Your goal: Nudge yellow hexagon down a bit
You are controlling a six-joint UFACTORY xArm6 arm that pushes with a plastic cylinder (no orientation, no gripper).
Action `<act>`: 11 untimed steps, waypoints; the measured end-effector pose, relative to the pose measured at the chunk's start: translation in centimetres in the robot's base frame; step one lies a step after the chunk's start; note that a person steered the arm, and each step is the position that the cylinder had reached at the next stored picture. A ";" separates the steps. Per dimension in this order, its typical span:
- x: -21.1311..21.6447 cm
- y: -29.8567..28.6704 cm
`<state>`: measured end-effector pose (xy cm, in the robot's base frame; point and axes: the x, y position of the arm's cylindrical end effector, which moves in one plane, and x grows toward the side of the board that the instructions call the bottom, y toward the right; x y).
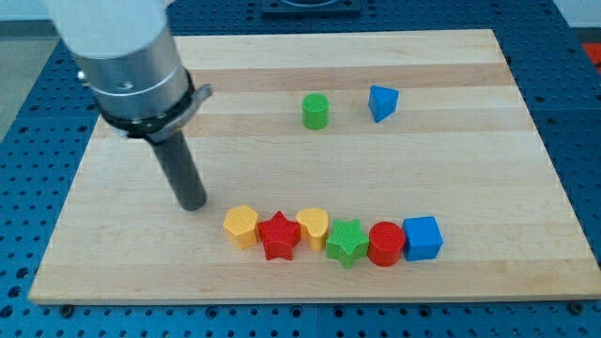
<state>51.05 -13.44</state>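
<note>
The yellow hexagon lies at the left end of a row of blocks near the view's bottom. It touches a red star on its right. My tip rests on the board just left of and slightly above the yellow hexagon, a short gap apart from it. The rod rises up and to the left into the arm's grey cylinder.
The row continues rightward with a yellow heart, a green star, a red cylinder and a blue cube. A green cylinder and a blue triangle sit near the top. The wooden board lies on a blue table.
</note>
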 end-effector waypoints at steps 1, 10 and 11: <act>0.0 1.9; -0.2 4.3; -0.2 4.3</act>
<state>50.87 -9.19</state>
